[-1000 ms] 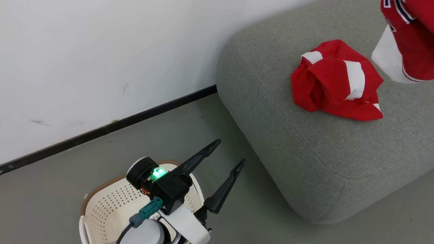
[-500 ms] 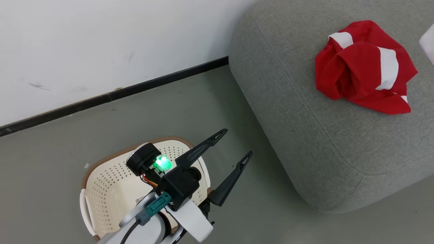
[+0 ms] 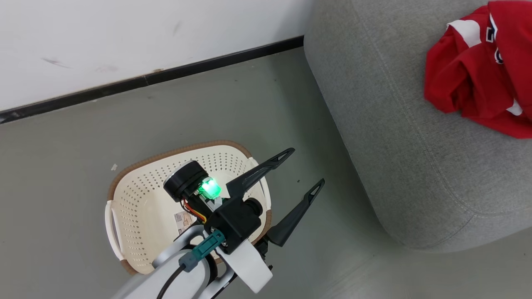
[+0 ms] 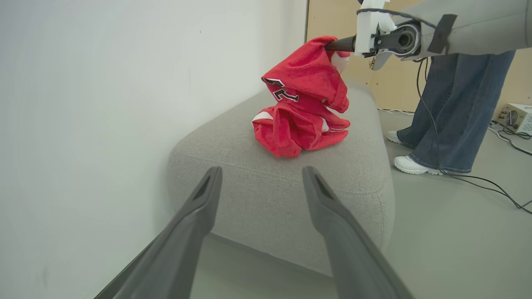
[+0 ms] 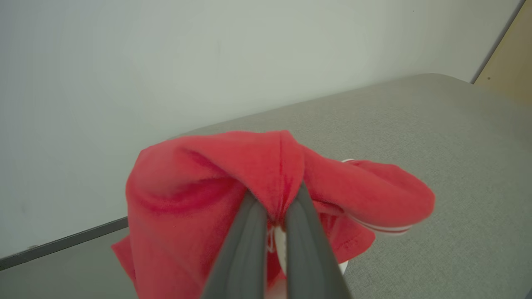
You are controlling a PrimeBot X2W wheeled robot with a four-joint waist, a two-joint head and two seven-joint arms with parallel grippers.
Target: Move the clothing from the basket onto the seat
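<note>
- Firmly pressed together, the right gripper (image 5: 276,199) pinches a fold of one red garment (image 5: 199,182), which hangs over the seat (image 5: 436,124).
- Beneath it, the second red garment (image 4: 291,133) lies crumpled on the seat.
- Left gripper (image 3: 303,167) hovers above the basket (image 3: 137,207) rim, its fingers spread wide and holding nothing.
- A person's legs (image 4: 453,104) stand beside the seat.

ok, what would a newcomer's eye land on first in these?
The bright red: one red jersey hangs bunched from the shut right gripper above the grey sofa, directly over a second red garment crumpled on the cushion. Next, the cream laundry basket on the floor beside the sofa, the open left gripper reaching over it, and a person's legs in jeans beside the sofa too.
</note>
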